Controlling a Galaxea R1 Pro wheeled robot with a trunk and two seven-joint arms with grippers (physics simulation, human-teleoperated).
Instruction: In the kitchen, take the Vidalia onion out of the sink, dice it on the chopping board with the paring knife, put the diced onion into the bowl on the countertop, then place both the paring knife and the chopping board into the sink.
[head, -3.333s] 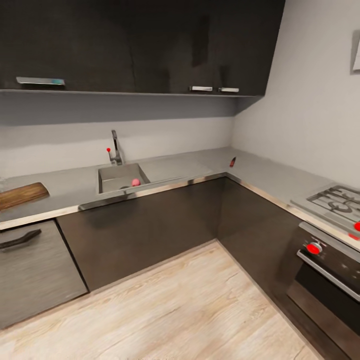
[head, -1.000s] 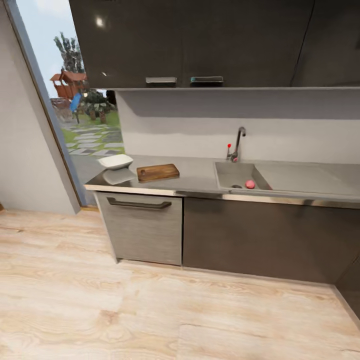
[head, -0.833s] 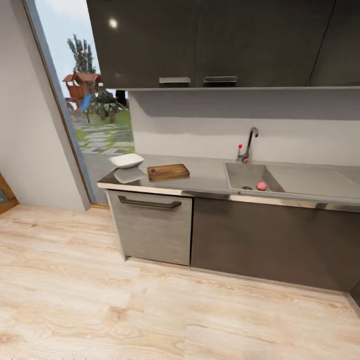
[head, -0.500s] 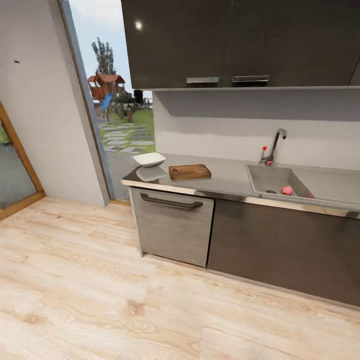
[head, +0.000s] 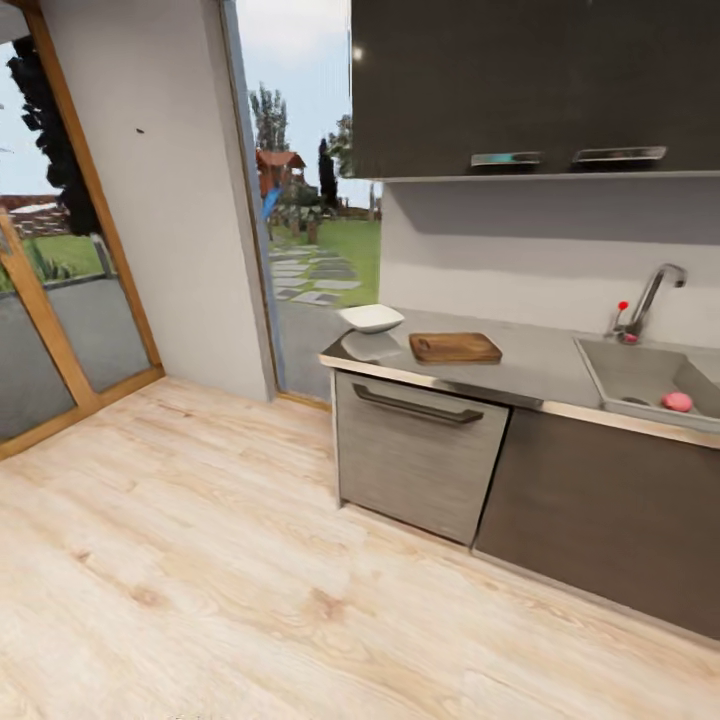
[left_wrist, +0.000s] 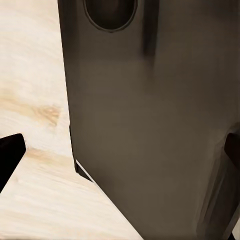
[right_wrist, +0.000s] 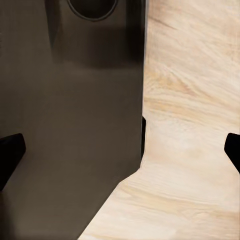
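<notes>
1. Nearest the camera in the head view is the pale wooden floor (head: 250, 560), which spreads from the lower edge up to the cabinets and the glass doors.
2. Both wrist views look down past the robot's own dark body (left_wrist: 150, 125) onto the same floor. The left end effector (left_wrist: 122, 155) shows one dark fingertip at each side edge of its view, so it is spread wide and holds nothing. The right end effector (right_wrist: 120, 150) stands the same way: fingertips far apart, nothing between them.
3. Farther on, a grey drawer front with a dark bar handle (head: 418, 405) sits under the end of the grey tabletop (head: 530, 365), with dark cabinet fronts (head: 610, 510) beside it.
4. On the tabletop, the white bowl (head: 371, 318) stands at the end nearest the glass door, its reflection showing in the glossy surface below it. Just beside it, towards the sink, the brown chopping board (head: 455, 347) lies flat.
5. Beyond the board, at the right edge of the head view, is the sink (head: 625, 372). The Vidalia onion (head: 677, 401), a small pink ball, lies inside the basin, well apart from the board. The chrome tap (head: 655, 295) rises behind it, a red dot beside its base.
6. I cannot make out the paring knife at this range.
7. Farthest off are the dark wall cabinets (head: 530, 85) above the tabletop and a garden (head: 320, 235) beyond the glass door.
</notes>
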